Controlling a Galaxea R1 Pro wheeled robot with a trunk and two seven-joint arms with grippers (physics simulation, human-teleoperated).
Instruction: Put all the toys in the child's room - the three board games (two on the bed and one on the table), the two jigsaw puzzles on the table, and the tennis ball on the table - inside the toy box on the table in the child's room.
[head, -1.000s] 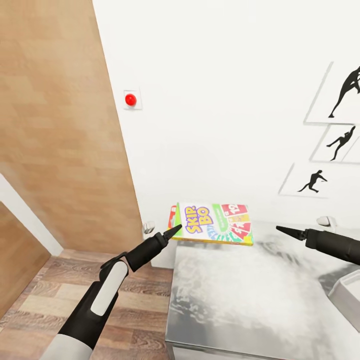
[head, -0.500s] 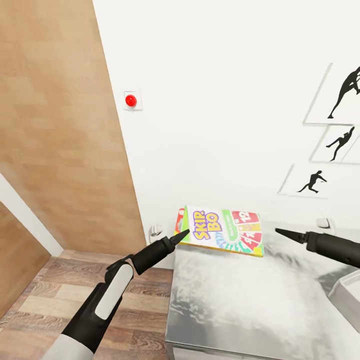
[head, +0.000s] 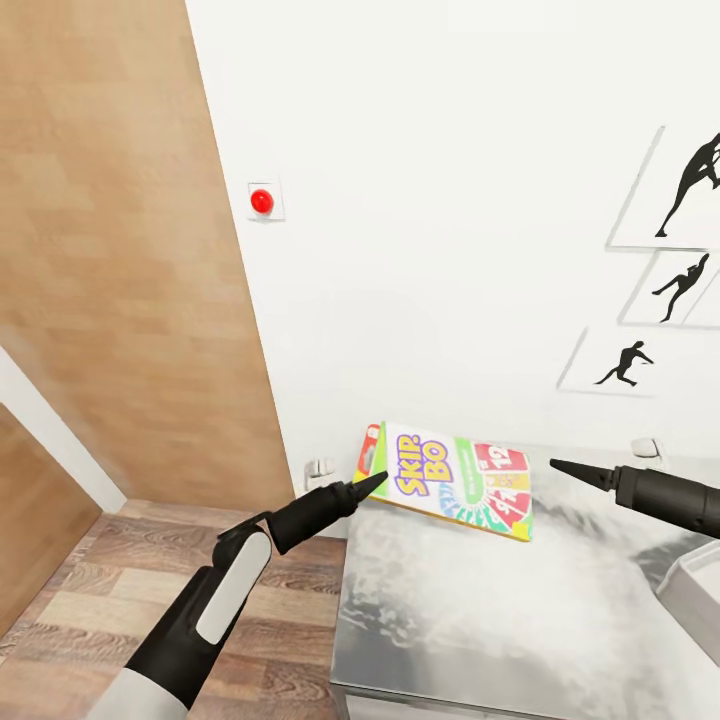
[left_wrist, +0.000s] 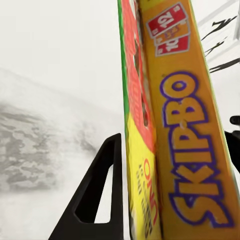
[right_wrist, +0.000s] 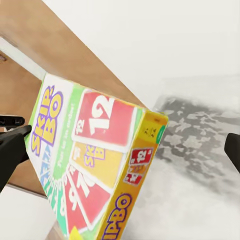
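At centre frame the slim yellow-red-green Skip-Bo board game box (head: 455, 478) hangs tilted over the grey bench (head: 500, 610), its end clenched in the left gripper (head: 377, 481); the right gripper's (head: 556, 466) state cannot be told, and such an edge-only hold risks slipping.

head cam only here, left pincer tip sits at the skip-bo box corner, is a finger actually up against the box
Observer: In the left wrist view, one finger of the left pincer lies right alongside the Skip-Bo box, next to a red-and-yellow face. I can't tell whether it is clamped.

Operator: what side of the box faces that cam

Observer: A narrow yellow side panel with SKIP-BO in purple letters, seen edge-on.

Operator: anything useful from right wrist

Observer: It sees the box's printed top with a big red 12 card and a yellow end panel, with the table and its mottled grey top beyond.
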